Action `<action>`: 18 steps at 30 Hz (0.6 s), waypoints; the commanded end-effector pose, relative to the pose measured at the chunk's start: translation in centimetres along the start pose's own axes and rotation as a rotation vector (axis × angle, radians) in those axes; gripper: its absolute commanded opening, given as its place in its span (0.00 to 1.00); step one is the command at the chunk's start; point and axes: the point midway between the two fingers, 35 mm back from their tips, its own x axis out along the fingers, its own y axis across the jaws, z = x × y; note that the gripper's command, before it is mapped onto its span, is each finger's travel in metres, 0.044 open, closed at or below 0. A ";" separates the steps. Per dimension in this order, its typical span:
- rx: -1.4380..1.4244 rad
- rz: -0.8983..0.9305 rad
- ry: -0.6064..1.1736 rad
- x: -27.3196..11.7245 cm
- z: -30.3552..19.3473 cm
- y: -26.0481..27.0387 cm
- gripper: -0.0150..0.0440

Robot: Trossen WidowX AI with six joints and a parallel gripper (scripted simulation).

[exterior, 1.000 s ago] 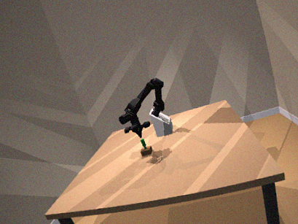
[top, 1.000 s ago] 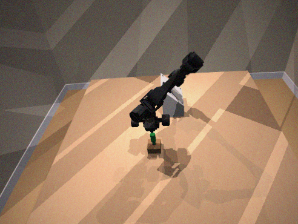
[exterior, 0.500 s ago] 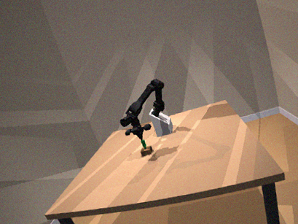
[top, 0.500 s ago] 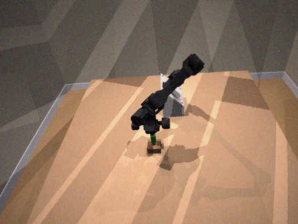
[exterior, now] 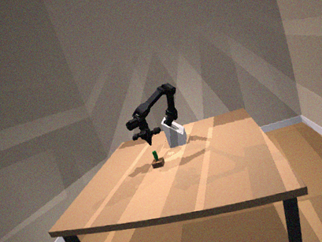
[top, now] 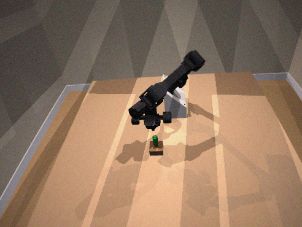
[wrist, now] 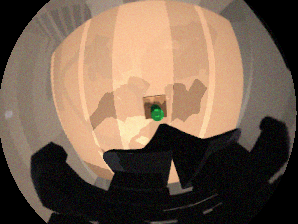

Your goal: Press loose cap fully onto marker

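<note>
The holder block (top: pixel 156 151) (exterior: pixel 158 164) (wrist: pixel 148 100), small and brown, sits on the table. A green cap (top: pixel 155 138) (exterior: pixel 154 153) (wrist: pixel 157 114) tops the upright green marker in the block. Cap and marker are nearly the same green, so I cannot tell whether the cap is pressed fully on. No loose cap shows on the table. My gripper (top: pixel 153 129) (exterior: pixel 151 144) (wrist: pixel 162 126) is shut and empty. It points down above the cap, with a gap between them, a little to the base side.
The table (top: pixel 110 196) (exterior: pixel 139 212) carries the arm's pale grey base mount (top: pixel 175 107) (exterior: pixel 176 136) behind the block. Shadows of the arm and bright light bands cross the table top around the block.
</note>
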 end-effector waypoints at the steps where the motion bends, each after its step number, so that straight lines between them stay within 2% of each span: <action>1: -0.005 -0.013 -0.010 -4.1 0.1 0.0 0.25; 5: -0.004 -0.012 -0.009 -4.2 0.0 0.1 0.25; 18: -0.004 -0.012 -0.009 -4.2 0.0 0.1 0.83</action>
